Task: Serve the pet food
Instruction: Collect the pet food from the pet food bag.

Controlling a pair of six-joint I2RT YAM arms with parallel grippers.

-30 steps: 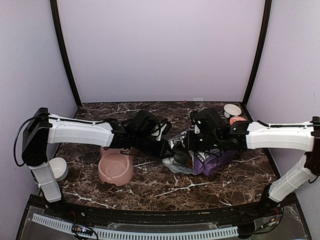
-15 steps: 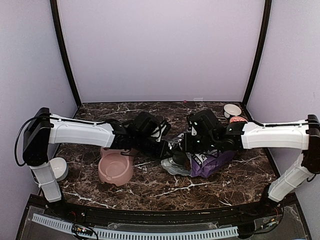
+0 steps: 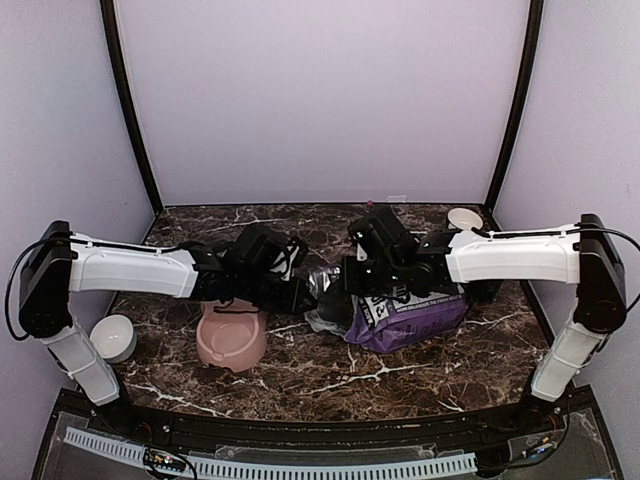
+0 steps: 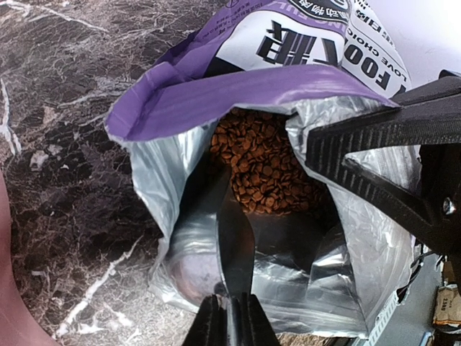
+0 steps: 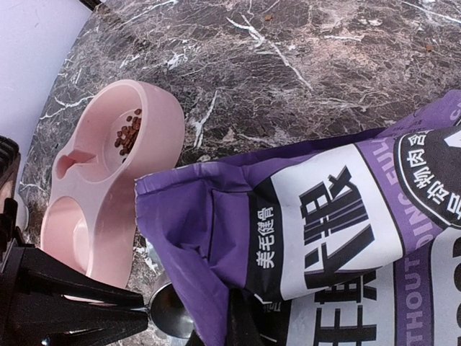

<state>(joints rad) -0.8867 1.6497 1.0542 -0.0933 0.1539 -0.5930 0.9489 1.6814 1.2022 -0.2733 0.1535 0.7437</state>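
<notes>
Left tool (image 4: pixel 230 321): clenched on the flat handle of a metal spoon (image 4: pixel 234 245), aimed straight into the open mouth of the purple-and-white bag (image 4: pixel 288 72). Spoon's far end inside the silver lining, short of the heap; whether touching any pellet, cannot tell.

Pet food (image 4: pixel 266 166): a loose reddish-brown heap deep in the bag's mouth, directly ahead of the left tool, just beyond the spoon. A smaller scatter of the same pellets already in one well of the pink double bowl (image 5: pixel 108 187), the well farther from the left tool in the right wrist view.

Right tool (image 4: pixel 328 148): pinched tight on the bag's rim, holding the mouth up and open, just beside the heap on its right in the left wrist view, not touching the pellets.

Bag lying flat on the right half of the desk (image 3: pixel 330 375), mouth turned toward the middle. Pink double bowl left of the desk's centre, near the bag's mouth but apart from it. One white bowl (image 3: pixel 113 335) at the left edge of the desk, another (image 3: pixel 463 217) at the far right corner.
</notes>
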